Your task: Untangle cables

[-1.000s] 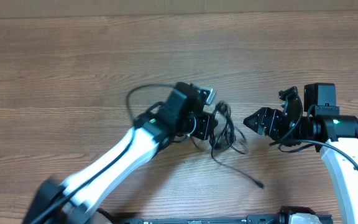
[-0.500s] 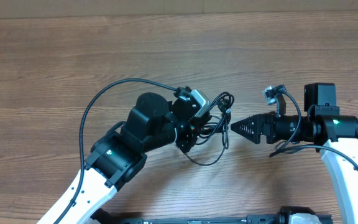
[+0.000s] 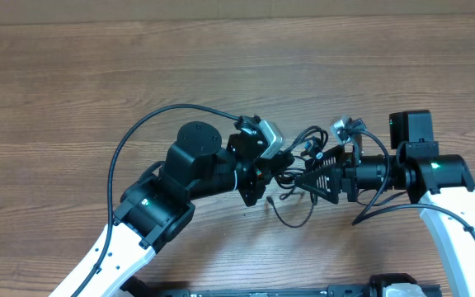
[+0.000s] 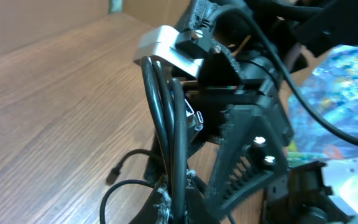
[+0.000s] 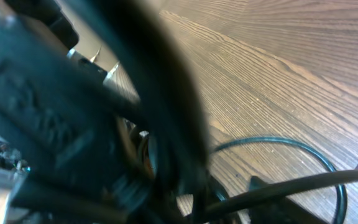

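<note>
cables point(image 3: 290, 223) mid-counter point(image 3: 72, 82), bunched between both grippers | left gripper point(image 3: 264, 169) clamped on cables | right gripper point(image 3: 308, 175) nosed into tangle, gap unreadable | advice: pinch one strand only, pull apart slowly

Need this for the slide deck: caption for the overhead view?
Left gripper clamped on the thin black tangled cables, right gripper pointing into the tangle above the brown wooden table.

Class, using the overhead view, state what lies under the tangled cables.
Bare wooden table shows through the lower loop of the cables. Beneath the knot, where left pincer and right pincer crowd in, the surface is bare too.
</note>
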Motion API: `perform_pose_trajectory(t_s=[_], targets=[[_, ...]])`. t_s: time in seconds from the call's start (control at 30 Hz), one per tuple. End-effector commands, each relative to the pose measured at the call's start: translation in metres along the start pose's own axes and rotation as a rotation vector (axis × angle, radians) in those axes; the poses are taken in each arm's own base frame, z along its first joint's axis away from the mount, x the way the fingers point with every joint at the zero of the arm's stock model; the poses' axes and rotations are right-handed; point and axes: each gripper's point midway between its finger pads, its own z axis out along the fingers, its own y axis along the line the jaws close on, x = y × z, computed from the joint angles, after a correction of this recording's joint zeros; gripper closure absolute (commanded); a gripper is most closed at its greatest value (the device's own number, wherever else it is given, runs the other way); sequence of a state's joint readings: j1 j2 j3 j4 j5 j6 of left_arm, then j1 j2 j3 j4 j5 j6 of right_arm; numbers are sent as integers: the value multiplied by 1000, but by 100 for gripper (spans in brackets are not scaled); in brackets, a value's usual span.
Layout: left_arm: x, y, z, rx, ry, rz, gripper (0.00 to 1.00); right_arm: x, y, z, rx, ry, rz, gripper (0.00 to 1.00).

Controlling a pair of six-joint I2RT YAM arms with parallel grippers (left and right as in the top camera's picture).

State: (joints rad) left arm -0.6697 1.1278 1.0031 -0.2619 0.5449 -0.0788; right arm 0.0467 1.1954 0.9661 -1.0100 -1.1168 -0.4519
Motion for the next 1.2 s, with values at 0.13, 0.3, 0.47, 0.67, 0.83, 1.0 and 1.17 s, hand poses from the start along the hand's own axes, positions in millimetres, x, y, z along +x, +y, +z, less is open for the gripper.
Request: perform_pose_trajectory(t_s=[0.13,0.3,0.47,0.67,0.83,1.0,1.17], targets=[[-9,17,-9,-85,-40,-181,96,-2,9,-1,-28,-16,-67,76],[1,62,-24,-262,-50,-401,96,1,10,-1,-32,-6,-43,96],[20,89,-41,-355,-28,-576,96,2,11,-1,-33,-4,-37,96],[27,107,-55,-404,-33,-664,96,2,11,-1,-33,-2,-33,96],[24,98,-51,-344,-20,-625,96,2,10,-1,-32,-3,-32,96],[14,67,-44,-151,12,-400,96,-3,-4,-1,42,-10,87,96],[17,36,-44,16,47,-246,96,-18,-23,-3,135,-56,198,96]])
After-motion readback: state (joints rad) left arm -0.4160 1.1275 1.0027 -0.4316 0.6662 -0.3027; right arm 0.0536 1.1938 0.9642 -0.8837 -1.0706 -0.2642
